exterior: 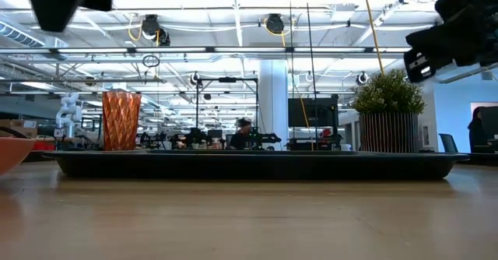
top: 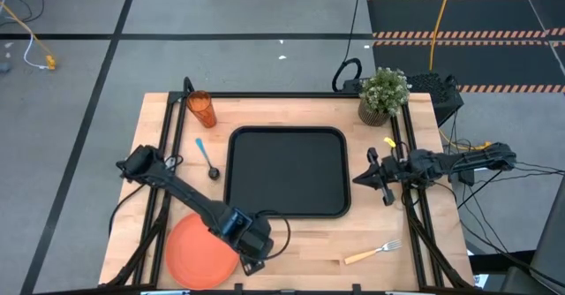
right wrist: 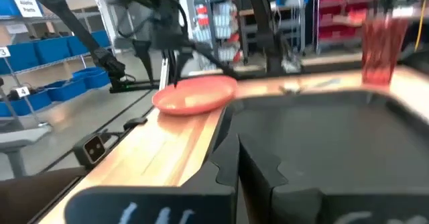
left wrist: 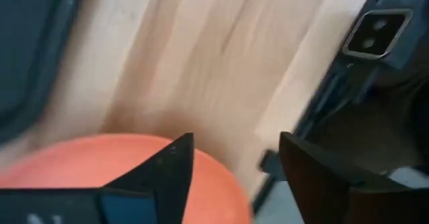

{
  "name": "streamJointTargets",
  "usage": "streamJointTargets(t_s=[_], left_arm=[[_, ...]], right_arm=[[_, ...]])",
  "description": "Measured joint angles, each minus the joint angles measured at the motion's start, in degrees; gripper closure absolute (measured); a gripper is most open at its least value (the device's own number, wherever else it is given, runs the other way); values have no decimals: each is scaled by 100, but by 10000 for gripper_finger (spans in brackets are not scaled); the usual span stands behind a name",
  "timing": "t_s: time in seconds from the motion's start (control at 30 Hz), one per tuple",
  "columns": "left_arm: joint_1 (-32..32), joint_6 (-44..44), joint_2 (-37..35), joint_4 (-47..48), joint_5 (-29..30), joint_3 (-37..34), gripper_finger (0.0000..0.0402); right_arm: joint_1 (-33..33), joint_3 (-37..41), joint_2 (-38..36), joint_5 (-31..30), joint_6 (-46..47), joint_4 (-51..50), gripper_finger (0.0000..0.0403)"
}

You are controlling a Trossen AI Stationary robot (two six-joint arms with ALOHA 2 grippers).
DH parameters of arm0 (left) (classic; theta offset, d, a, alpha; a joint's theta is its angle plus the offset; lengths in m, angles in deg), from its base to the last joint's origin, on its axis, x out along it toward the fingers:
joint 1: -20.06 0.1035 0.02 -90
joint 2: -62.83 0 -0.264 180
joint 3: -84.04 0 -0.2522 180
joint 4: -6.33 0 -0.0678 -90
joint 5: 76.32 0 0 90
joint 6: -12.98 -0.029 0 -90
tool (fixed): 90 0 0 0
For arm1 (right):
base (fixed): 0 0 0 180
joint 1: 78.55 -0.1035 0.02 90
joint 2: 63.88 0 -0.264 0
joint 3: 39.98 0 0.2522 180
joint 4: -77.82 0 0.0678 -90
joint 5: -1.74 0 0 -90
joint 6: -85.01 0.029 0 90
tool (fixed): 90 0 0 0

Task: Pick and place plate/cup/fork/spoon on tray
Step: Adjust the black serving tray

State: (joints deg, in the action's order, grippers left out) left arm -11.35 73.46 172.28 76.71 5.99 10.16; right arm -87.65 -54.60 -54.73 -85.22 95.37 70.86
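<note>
The orange plate (top: 199,252) lies flat on the table near the front left; it also shows in the left wrist view (left wrist: 100,163) and the right wrist view (right wrist: 196,93). My left gripper (top: 252,261) is open at the plate's right edge. In the left wrist view (left wrist: 234,163) one finger is over the plate and the other is past its rim; I see no touch. The black tray (top: 237,185) lies in the middle. The cup (top: 201,109) stands upright at the far left. The blue-handled spoon (top: 207,158) lies left of the tray. The fork (top: 372,253) lies near the front right. My right gripper (top: 364,178) is shut, right of the tray.
A potted plant (top: 383,94) stands at the table's far right corner, behind my right arm. Dark rails (top: 155,215) run along the table's left and right sides. Bare wood (top: 309,242) lies between the tray and the front edge.
</note>
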Motion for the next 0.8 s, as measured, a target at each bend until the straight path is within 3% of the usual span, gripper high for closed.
streamJointTargets(t_s=[0.13,0.47,0.7,0.8], left_arm=[[-152,1150,0,-20,25,0,152],[-1012,3249,0,-88,3,0,149],[-1262,3732,142,-238,577,4,149],[-1277,3578,476,-477,496,4,149]], right_arm=[[0,2,0,2,406,-250,403],[0,0,53,-3,846,-489,403],[0,1,79,-52,351,-464,403],[0,1,81,-425,132,-403,403]])
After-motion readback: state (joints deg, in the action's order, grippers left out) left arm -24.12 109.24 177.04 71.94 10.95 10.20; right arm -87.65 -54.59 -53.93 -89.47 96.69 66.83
